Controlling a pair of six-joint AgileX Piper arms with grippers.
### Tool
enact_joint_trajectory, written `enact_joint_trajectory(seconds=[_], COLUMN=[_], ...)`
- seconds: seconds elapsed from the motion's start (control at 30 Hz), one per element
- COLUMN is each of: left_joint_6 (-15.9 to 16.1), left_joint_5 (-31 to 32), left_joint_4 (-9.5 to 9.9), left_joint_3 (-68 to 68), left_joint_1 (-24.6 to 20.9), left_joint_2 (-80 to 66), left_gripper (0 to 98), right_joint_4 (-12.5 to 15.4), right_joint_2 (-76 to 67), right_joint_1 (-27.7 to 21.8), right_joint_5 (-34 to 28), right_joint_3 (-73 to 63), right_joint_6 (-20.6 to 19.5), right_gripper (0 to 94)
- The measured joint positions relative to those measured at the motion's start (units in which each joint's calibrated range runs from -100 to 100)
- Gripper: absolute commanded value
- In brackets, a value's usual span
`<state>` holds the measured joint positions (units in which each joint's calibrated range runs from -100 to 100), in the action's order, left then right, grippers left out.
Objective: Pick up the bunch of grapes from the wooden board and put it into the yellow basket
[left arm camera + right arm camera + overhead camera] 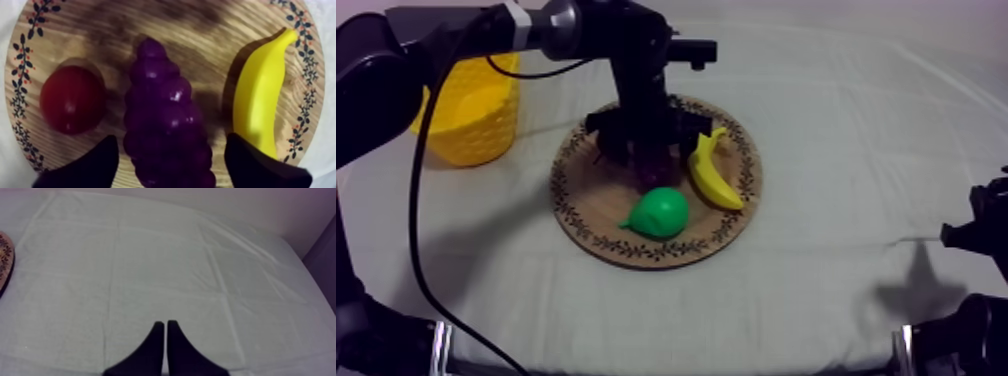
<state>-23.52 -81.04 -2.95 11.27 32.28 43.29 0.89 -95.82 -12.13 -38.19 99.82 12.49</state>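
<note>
So, the wooden board [598, 205] is loaded with four pieces of toy fruit. The bunch of grapes [167, 125] is laid in the middle, with a small red fruit [72, 100] just beside it on one side and a banana [260, 95] on the other. In the top view a green pear [658, 212] is parked near the board's front rim. The grapes are straddled by the left gripper [172, 145]. Its fingers [92, 165] are spread apart, one on each side of the bunch, and a gap is seen between each finger and the fruit, so nothing is grasped. The yellow basket [471, 110] is stood on the cloth [836, 130] just beside the board, at the left in the top view. Its mouth is partly covered by the left arm, so its contents can't be told. The right gripper [165, 348] is held low over bare cloth, well apart from the fruit, with its fingers pressed together on nothing.
</note>
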Motion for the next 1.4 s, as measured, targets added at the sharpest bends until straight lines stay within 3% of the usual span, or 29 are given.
enact_joint_trajectory(seconds=[0.3,0.6,1.07,1.4], left_joint_6=[0.4,3.2,7.2,10.4], left_joint_5=[1.5,4.0,-3.2,-6.5], left_joint_4=[-0.29,-0.36,-0.4,-0.17], left_joint_3=[-1.7,-4.5,-2.6,-3.3], left_joint_1=[-0.4,-0.6,-0.1,-5.5], left_joint_2=[-1.0,-7.3,-26.5,-33.3], left_gripper=[45.5,47.3,47.0,45.9], right_joint_4=[0.0,0.0,0.0,0.0], right_joint_2=[0.0,0.0,0.0,0.0], right_joint_1=[0.0,0.0,0.0,0.0], right_joint_5=[0.0,0.0,0.0,0.0], right_joint_3=[0.0,0.0,0.0,0.0], right_joint_6=[0.0,0.0,0.0,-0.2], right_gripper=[0.3,0.3,0.3,0.3])
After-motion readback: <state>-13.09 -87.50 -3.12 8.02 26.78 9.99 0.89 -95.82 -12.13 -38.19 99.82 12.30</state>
